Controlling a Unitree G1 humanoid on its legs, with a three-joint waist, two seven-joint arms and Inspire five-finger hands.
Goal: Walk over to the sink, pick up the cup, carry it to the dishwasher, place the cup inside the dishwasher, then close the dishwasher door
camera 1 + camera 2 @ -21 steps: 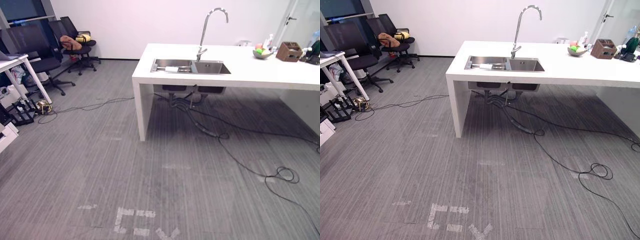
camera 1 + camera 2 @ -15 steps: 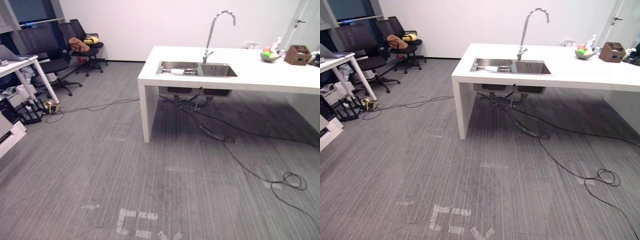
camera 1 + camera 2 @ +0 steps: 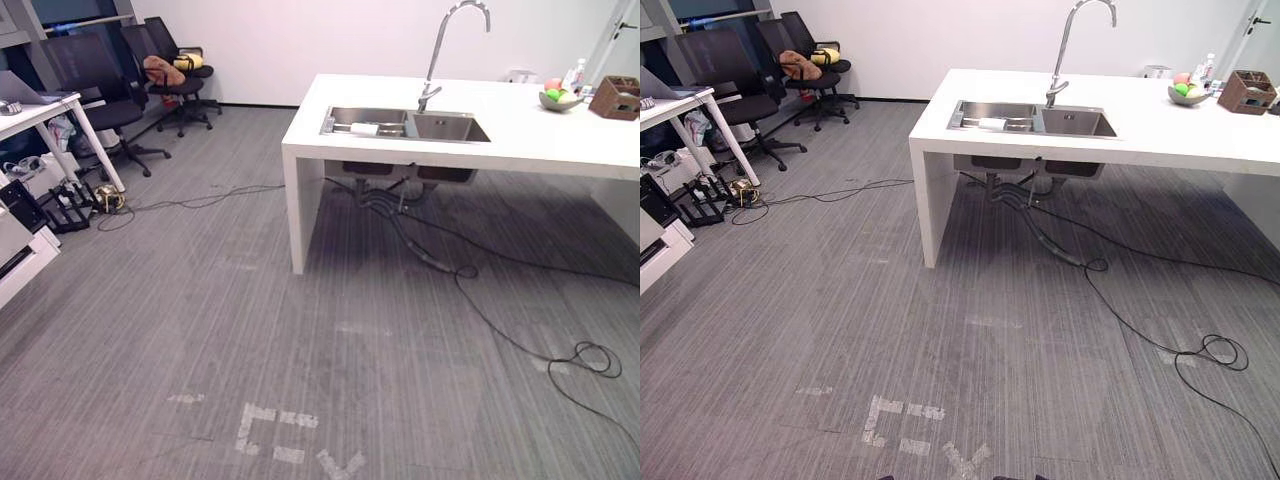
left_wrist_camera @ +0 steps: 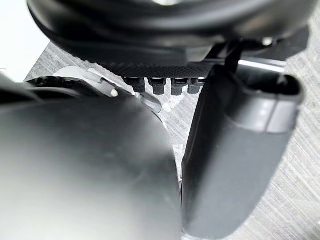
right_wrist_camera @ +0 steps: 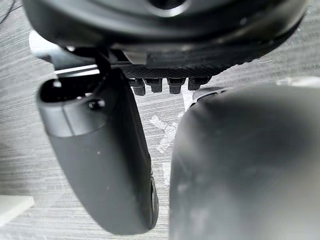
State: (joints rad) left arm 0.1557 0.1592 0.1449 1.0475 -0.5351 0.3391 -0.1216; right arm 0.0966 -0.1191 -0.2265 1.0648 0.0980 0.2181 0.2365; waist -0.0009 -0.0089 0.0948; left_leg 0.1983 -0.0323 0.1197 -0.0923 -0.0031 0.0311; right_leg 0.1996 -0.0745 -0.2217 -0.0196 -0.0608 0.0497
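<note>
The left hand (image 4: pixel 239 160) hangs over the grey carpeted floor (image 3: pixel 200 320) with its fingers (image 4: pixel 157 86) straight in a short row beside the thumb, relaxed and holding nothing. The right hand (image 5: pixel 102 165) hangs the same way, fingers (image 5: pixel 175 85) loose and empty, with pale tape marks showing on the carpet past them.

The cup (image 3: pixel 365 129) appears as a small white thing lying in the left basin of the sink (image 3: pixel 455 128), too small to tell more about. The steel sink has two basins and is set into the white bench (image 3: pixel 530 145) near its left end, well ahead of the robot and a little to the right. A tall curved tap (image 3: pixel 430 92) stands at the sink's back edge, between the basins. Grey hoses (image 3: pixel 400 205) hang under the sink and trail onto the floor.

Farther right on the bench sit a bowl of fruit (image 3: pixel 558 98), a small bottle (image 3: pixel 574 75) just behind it, and a brown wooden holder (image 3: pixel 618 98).

White tape marks (image 3: pixel 275 430) lie on the carpet close in front of the robot. Off to the left stand black office chairs (image 3: pixel 95 90), one carrying a brown bundle (image 3: pixel 160 72), and a white desk (image 3: pixel 40 105) with clutter on the floor beneath it. A white wall (image 3: pixel 300 40) closes the room behind.
</note>
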